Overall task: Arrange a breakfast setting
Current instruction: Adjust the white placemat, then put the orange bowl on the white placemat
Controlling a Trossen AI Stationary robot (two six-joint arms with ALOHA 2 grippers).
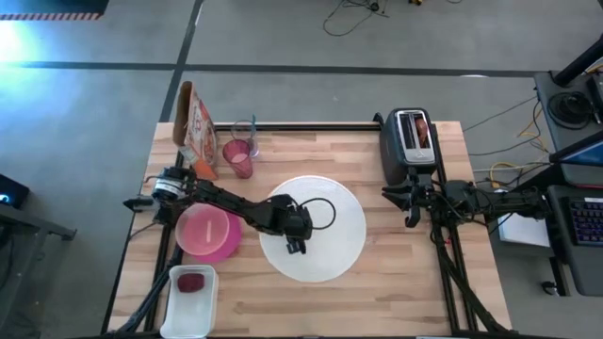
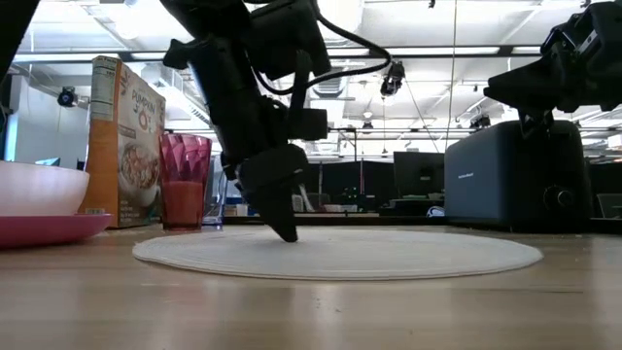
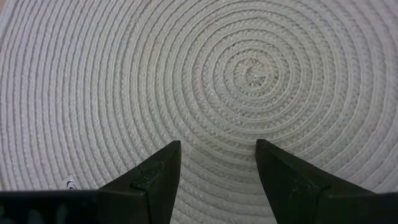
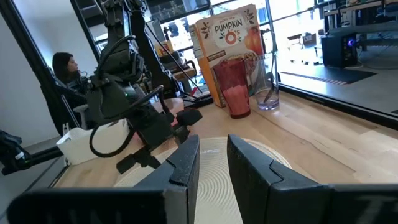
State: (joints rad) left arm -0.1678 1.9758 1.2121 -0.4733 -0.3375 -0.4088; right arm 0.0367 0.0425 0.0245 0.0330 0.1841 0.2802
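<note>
Left tool moving low over the woven "plate"

Left tool point(image 1: 296, 246) is open and empty, at 9 o'clock of centre on the big round white plate point(image 1: 344, 202) mid-worktop; looks like a floppy, light coiled mat, so I'd pinch its rim.

Bright, even indoor light with glare in places

Ceiling strip lights point(image 2: 408, 51) glow overhead in the low view, leaving the left arm point(image 2: 255, 107) a dark silhouette; a blown-out white patch point(image 1: 28, 42) glares on the floor in the high view; the nearest stretch of desk point(image 2: 311, 311) is soft and out of focus.
</note>
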